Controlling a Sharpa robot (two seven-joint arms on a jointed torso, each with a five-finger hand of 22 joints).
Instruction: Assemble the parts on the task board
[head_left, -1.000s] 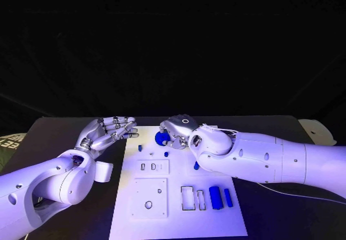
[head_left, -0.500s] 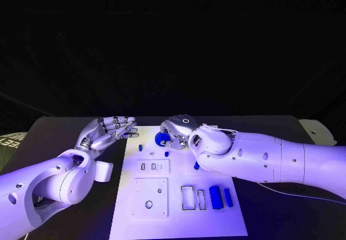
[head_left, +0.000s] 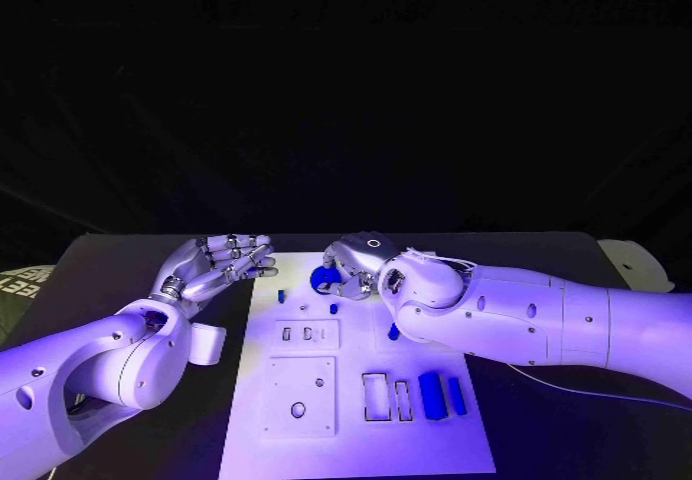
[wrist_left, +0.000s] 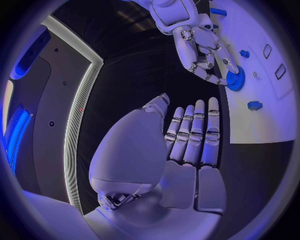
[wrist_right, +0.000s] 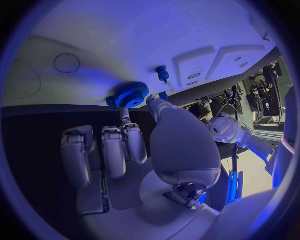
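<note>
The right hand (head_left: 361, 265) pinches a blue gear (head_left: 326, 277) at the task board's (head_left: 355, 440) far edge — about eleven o'clock from the board's middle. To seat it well, I'd keep the gear's axis square to the board and lower gently; its flat face looks tilted, though I cannot tell exactly. The left hand (head_left: 219, 262) hovers released at ten o'clock.

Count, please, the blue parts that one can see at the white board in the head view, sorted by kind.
blue gear: 1
long blue bars: 2
small blue pieces: 3
Total: 6
</note>
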